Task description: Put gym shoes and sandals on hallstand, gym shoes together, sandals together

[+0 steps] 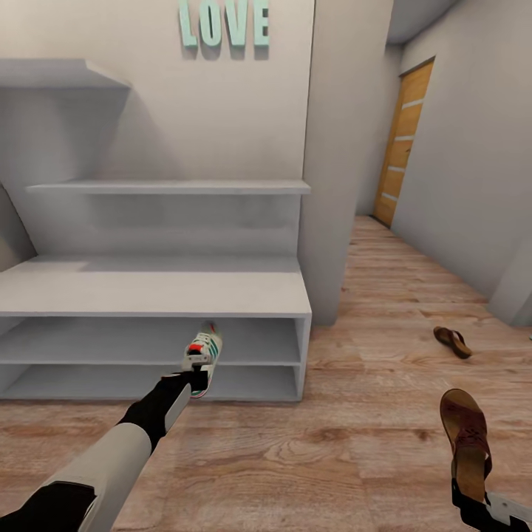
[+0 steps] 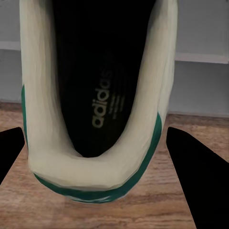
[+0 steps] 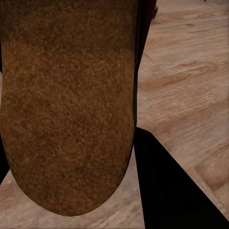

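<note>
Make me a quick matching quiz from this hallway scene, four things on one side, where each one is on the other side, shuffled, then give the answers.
Things:
1. gym shoe
2. sandal with its sole facing the right wrist camera
3. second sandal
4. LOVE letters

Places:
A. lying on the corridor floor near the right wall
B. on the wall above the hallstand
C. held in the left tool, in front of the lower shelves
D. held in the right tool, above the floor

Pairs: 1-C, 2-D, 3-A, 4-B

Wood floor [image 1: 355, 443]: one sandal [image 1: 452, 341] lying flat.
</note>
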{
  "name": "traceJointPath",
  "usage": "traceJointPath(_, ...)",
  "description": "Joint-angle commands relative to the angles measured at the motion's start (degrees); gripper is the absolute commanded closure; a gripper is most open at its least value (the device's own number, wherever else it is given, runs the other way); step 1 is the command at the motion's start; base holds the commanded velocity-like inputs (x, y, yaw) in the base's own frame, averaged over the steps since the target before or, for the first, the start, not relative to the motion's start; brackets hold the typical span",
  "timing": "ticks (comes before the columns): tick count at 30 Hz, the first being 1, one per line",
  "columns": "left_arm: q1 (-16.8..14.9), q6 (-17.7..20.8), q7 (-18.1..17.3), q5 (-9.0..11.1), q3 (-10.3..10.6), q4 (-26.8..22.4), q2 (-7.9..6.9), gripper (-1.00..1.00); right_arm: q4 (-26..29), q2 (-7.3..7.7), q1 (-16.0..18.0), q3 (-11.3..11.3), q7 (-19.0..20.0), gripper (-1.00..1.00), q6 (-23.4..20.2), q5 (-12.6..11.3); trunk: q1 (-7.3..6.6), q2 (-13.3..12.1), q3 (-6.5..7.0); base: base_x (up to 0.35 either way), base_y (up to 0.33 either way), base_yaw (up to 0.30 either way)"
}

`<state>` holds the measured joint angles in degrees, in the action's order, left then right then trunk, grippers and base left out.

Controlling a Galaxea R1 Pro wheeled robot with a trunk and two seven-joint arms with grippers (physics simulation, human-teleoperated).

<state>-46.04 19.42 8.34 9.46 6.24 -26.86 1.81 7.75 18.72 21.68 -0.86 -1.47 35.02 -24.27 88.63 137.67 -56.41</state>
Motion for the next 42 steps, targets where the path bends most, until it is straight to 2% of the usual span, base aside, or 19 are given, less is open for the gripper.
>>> traceJointPath(1, -0.02, 0.27, 0.44, 0.59, 0.43, -0.11, -0.05, 1.0, -0.01, 0.0, 0.03, -0.1, -0.08, 1.0, 0.1, -0.2, 0.0, 0.02, -0.05, 0.177, -0.091, 0.0)
traceJointPath(8, 0.93, -1.6, 0.5, 0.56, 0.63, -0.18, 0.02, 1.0, -0.01, -0.36, -0.02, -0.03, -0.03, 1.0, 0.06, -0.09, 0.0, 0.02, -0.06, 0.029, -0.017, 0.0)
traceJointPath(14, 0.49, 0.27, 0.33, 0.6, 0.47, -0.23, 0.31, 1.0, -0.01, -1.56, -0.03, -0.05, -0.03, 1.0, 0.06, 0.0, 0.0, 0.02, -0.06, 0.0, 0.0, 0.0)
traceJointPath(18, -0.61, 1.49, 0.32, 0.55, 0.38, -0.24, 1.05, 1.0, -0.02, -1.72, -0.04, -0.1, -0.03, 1.0, 0.05, 0.01, 0.0, 0.02, -0.06, 0.0, 0.0, 0.0)
traceJointPath(24, -2.58, 3.34, 0.29, 0.6, 0.42, -1.0, 1.18, 1.0, -0.01, -1.99, -0.02, -0.11, -0.03, 1.0, 0.06, 0.01, 0.0, 0.02, -0.06, 0.0, 0.0, 0.0)
traceJointPath(35, -2.51, 6.77, 0.27, 0.5, 0.44, -4.57, 1.05, 1.0, 0.03, -2.03, 0.0, -0.14, -0.11, 1.0, 0.05, -0.08, 0.0, 0.02, -0.06, 0.0, 0.0, 0.0)
traceJointPath(36, -2.43, 12.48, 0.27, 0.42, 0.44, -5.29, 0.93, 1.0, 0.03, -2.05, -0.02, -0.12, -0.11, 1.0, 0.05, -0.08, 0.22, 0.42, -0.24, 0.0, 0.0, 0.0)
traceJointPath(42, -2.55, 12.48, 0.35, 0.39, 0.44, -5.52, 0.77, 1.0, 0.03, -2.05, -0.03, -0.11, -0.11, 1.0, 0.05, -0.08, 1.54, 2.83, -1.48, 0.0, 0.0, 0.0)
